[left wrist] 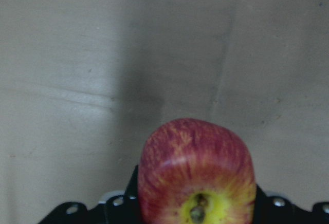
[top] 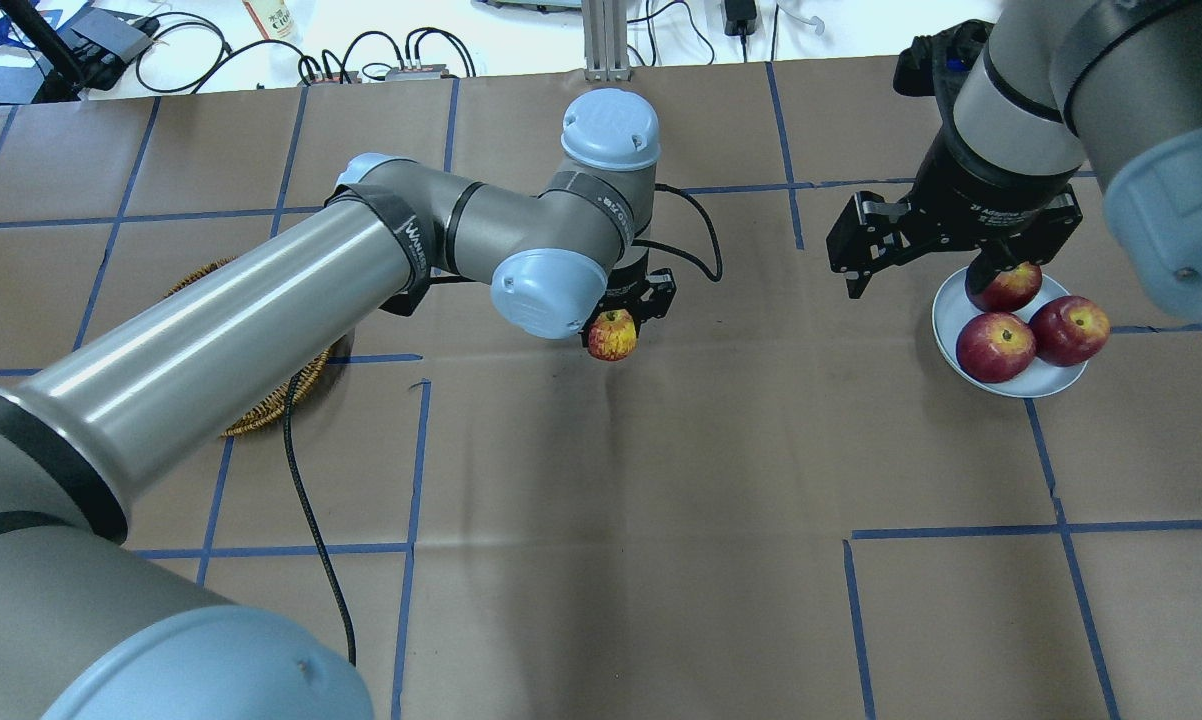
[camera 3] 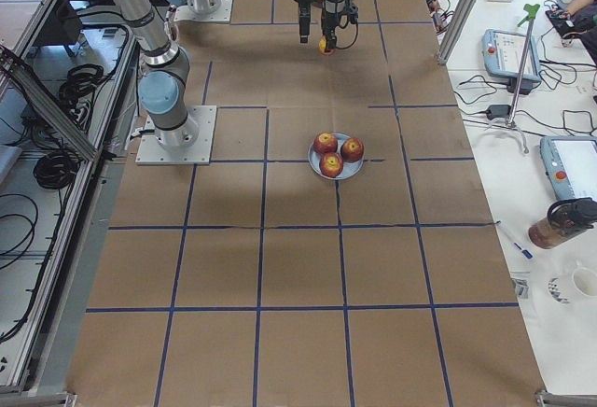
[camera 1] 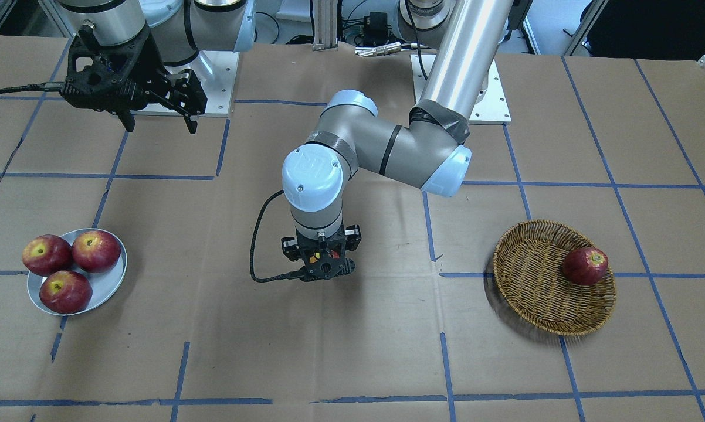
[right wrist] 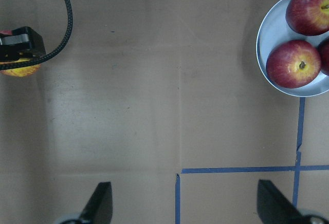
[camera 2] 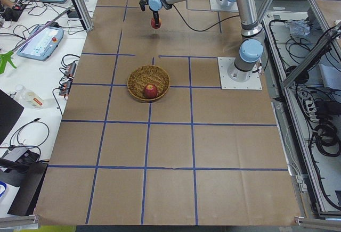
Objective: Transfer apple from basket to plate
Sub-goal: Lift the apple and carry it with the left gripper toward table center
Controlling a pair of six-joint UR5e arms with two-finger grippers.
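The apple [top: 612,334] is gripped in the L hand [camera 1: 323,266], the jaws being closed onto its sides. In the L wrist view it is seen stem end toward the camera, yellow round the hollow and red-streaked beyond, w/ bare bench [camera 1: 352,351] below. It is held clear of the bench, well apart from the plate [camera 1: 103,284], approx. midway btwn the plate and the basket [camera 1: 534,293]. Three red apples [camera 1: 96,250] are carried on the plate, packed close together, and one of them is seen overhanging the rim. The basket is set far from the plate, beyond the L hand. One darker apple [camera 1: 585,265] is seen in it, against the wall farthest from the plate. The R hand [camera 1: 162,126] is held above the bench near the plate, on the robot-base side of it. Its jaws are spread wide and nothing is held btwn them. In the R wrist view both fingers [right wrist: 100,206] are seen far apart at the lower edge, w/ part of the plate in the upper corner. A black cable [camera 1: 258,246] is looped from the L wrist on the side toward the plate.
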